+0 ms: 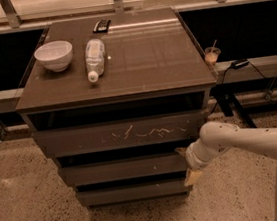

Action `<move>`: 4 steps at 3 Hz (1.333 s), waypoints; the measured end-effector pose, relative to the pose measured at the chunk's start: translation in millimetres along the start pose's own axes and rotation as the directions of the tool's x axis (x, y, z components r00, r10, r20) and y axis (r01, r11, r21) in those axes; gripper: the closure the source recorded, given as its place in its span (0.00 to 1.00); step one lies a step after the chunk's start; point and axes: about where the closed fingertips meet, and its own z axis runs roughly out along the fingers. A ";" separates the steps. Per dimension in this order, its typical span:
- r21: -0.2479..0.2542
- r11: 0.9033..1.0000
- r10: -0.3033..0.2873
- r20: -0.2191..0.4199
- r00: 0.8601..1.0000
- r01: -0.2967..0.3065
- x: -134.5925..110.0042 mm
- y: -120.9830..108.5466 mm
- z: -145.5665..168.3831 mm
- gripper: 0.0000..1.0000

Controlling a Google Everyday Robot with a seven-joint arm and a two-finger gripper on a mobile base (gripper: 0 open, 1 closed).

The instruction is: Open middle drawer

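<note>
The middle drawer is the plain dark front between the scratched top drawer front and the small bottom front of the cabinet. A dark gap shows above it. My gripper is at the right end of the middle drawer front, touching or very close to its edge. The white arm reaches in from the lower right.
On the cabinet top stand a white bowl, a plastic bottle lying on its side and a small dark device. A low shelf with a cup and cables is at the right. The floor is speckled.
</note>
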 end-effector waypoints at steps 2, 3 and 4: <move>-0.040 0.999 -0.002 -0.012 1.000 0.001 -11.3 15.6 -10.8 0.73; -0.040 0.999 -0.002 -0.012 1.000 0.001 -13.4 13.2 -15.5 0.72; -0.040 0.999 -0.002 -0.012 1.000 0.001 -14.6 12.7 -18.5 0.41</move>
